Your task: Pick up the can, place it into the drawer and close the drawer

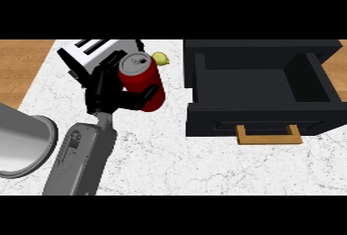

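The one hand [112, 94] in sight has its black fingers and thumb curled round the red can [142, 80], grasping it from the can's nine o'clock side, thumb hooked across the lower body. Its grey forearm [81, 160] runs away toward six o'clock and leaves at the bottom edge; from where it enters, left of centre, I cannot say for certain which arm it is, though it looks like the left. The can is tilted, its silver top leaning toward twelve o'clock, and whether its base touches the counter or hangs above it I cannot tell. Just behind the hand, at about eleven o'clock, sits a white and black toaster [92, 50], partly hidden by the fingers. A small yellow-green thing [161, 58] peeps out at the can's one o'clock; too little shows to name it. Off at three o'clock, apart from the can, stands the black drawer [261, 87], pulled open, with a tan handle [268, 136] on its front facing six o'clock. All rests on a white marbled counter [169, 156], wood showing beyond its edges. At eight o'clock a large grey cylinder [20, 142] fills the corner.
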`<state>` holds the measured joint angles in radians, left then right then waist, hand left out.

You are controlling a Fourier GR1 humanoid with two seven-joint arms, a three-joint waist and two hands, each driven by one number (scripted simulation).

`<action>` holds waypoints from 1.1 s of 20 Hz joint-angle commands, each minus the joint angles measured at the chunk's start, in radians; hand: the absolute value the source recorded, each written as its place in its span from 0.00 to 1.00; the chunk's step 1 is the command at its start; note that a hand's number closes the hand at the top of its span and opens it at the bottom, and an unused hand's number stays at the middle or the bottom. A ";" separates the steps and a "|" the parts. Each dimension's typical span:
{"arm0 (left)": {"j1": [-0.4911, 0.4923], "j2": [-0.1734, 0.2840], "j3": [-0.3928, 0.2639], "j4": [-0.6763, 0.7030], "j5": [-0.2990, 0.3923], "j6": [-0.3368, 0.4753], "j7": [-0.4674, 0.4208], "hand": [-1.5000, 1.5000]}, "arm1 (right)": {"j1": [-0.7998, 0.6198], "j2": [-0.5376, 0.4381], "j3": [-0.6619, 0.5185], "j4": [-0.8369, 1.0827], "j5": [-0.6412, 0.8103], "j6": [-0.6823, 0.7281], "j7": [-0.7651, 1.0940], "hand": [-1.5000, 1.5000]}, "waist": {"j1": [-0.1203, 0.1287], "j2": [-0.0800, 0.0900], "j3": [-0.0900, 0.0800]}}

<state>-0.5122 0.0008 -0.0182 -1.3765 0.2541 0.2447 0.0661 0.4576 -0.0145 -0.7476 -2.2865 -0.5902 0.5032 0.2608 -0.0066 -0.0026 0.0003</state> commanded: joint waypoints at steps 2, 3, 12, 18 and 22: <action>-0.097 -0.001 -0.057 0.015 -0.016 0.104 0.031 1.00 | 0.002 0.014 0.004 -0.034 0.008 -0.007 0.037 0.00 | -0.005 0.002 0.000; -0.085 0.006 -0.033 -0.049 -0.046 0.075 0.098 1.00 | 0.001 0.014 -0.021 0.056 0.019 0.053 -0.055 0.00 | -0.002 0.001 0.000; -0.367 -0.001 -0.070 0.152 -0.011 0.211 0.112 1.00 | -0.005 0.014 0.064 -0.032 0.033 -0.049 0.003 0.00 | -0.010 0.004 0.000; -0.519 -0.001 -0.113 0.294 0.031 0.292 0.114 1.00 | 0.018 0.014 0.073 -0.026 0.025 -0.039 -0.011 0.00 | -0.025 0.005 0.000; -0.563 -0.001 -0.182 0.320 0.086 0.353 0.108 1.00 | -0.016 0.004 0.067 0.025 0.053 -0.009 -0.028 0.00 | -0.020 0.005 0.000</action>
<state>-0.9970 0.0002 -0.1372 -1.1195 0.2887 0.5245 0.1778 0.4634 -0.0073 -0.6858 -2.2772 -0.5482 0.4836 0.2300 -0.0222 0.0011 0.0003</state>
